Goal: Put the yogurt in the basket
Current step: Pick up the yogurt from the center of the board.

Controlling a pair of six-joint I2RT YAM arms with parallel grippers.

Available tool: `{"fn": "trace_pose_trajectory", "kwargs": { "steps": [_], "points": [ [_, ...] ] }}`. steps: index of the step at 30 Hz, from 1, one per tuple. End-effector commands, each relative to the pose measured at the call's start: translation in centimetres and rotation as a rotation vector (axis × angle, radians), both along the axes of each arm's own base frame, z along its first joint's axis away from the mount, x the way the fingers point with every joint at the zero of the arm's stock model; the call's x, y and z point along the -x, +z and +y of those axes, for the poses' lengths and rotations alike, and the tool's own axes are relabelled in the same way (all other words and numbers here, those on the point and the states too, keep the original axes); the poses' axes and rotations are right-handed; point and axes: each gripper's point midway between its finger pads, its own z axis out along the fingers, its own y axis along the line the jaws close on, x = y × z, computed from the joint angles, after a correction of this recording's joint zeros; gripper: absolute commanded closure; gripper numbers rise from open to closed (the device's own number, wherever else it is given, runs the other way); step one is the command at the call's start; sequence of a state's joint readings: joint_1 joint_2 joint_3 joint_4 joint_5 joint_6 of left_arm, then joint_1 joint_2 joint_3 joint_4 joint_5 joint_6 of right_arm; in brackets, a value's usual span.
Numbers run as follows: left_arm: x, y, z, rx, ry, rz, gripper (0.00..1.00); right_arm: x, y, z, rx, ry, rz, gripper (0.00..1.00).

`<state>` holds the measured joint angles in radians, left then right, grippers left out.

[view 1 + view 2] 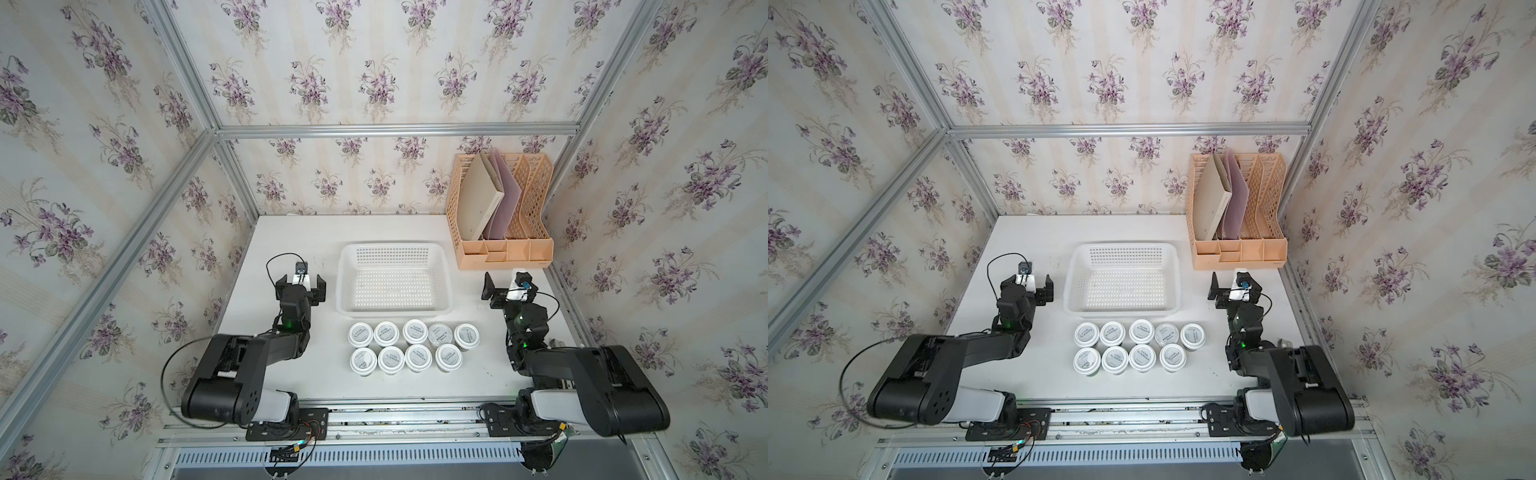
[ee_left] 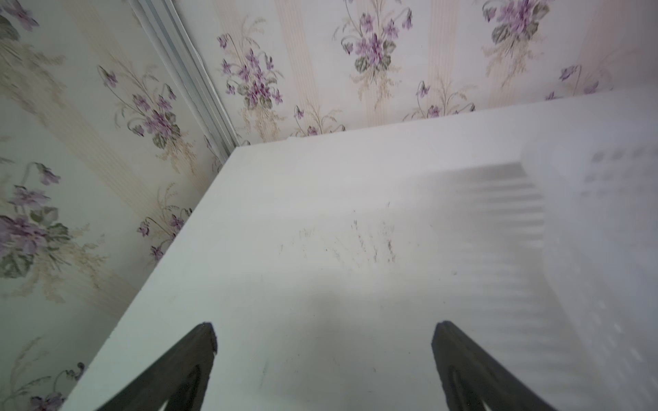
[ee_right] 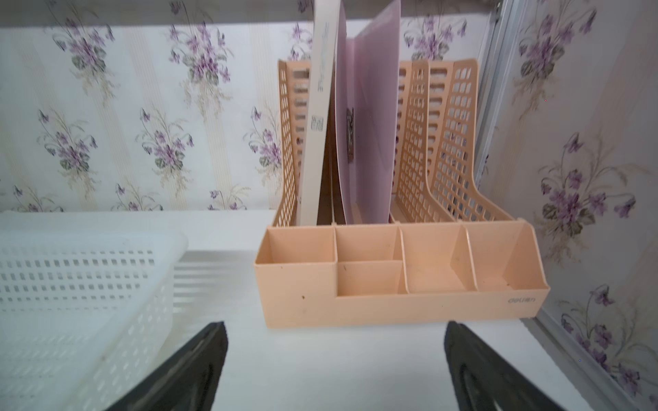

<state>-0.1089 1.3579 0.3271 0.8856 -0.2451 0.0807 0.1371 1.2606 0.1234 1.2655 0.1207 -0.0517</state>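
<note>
Several yogurt cups (image 1: 415, 331) (image 1: 1141, 331) with white lids and grey printed tops stand in two rows on the white table, just in front of the basket. The white perforated basket (image 1: 392, 248) (image 1: 1125, 246) sits mid-table with nothing in it. My left gripper (image 1: 301, 280) (image 1: 1027, 283) (image 2: 325, 325) hovers left of the basket, open, with only bare table between its fingers. My right gripper (image 1: 510, 286) (image 1: 1235, 286) (image 3: 335, 324) is right of the basket, open and holding nothing. The basket shows blurred in the left wrist view (image 2: 605, 213), and its wall shows in the right wrist view (image 3: 89, 270).
A peach-orange file rack (image 1: 503, 253) (image 1: 1237, 249) (image 3: 391, 309) holding folders stands at the back right, just beyond my right gripper. Flowered walls with aluminium framing close in the table (image 1: 291, 232) on three sides.
</note>
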Motion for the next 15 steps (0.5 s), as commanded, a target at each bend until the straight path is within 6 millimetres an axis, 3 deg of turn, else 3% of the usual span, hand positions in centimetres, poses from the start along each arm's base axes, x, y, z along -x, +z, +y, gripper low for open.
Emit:
{"fn": "trace_pose_trajectory", "kwargs": {
  "steps": [1,4,7,11,13,15],
  "points": [
    [1.0,3.4,0.2,0.028,0.028,-0.021,0.01,0.3,0.8,-1.7,-0.112,-0.12,0.062,0.0],
    [2.7,6.8,-0.5,0.158,0.01,0.024,0.01,0.1,1.7,-1.2,-0.156,-0.106,0.191,0.0],
    [4.3,8.7,-2.0,0.312,-0.044,0.075,0.01,0.9,3.5,-0.4,-0.226,-0.061,0.22,0.0],
    [5.5,10.4,-5.3,0.415,-0.225,0.088,0.01,2.5,5.3,0.3,-0.271,-0.013,0.249,0.0],
    [6.7,10.8,-7.1,0.43,-0.324,0.166,0.01,3.3,5.4,-0.5,-0.292,-0.052,0.252,0.0],
    [8.0,10.9,-8.1,0.455,-0.366,0.258,0.01,3.8,5.5,0.6,-0.301,0.017,0.236,0.0]
  ]
}}
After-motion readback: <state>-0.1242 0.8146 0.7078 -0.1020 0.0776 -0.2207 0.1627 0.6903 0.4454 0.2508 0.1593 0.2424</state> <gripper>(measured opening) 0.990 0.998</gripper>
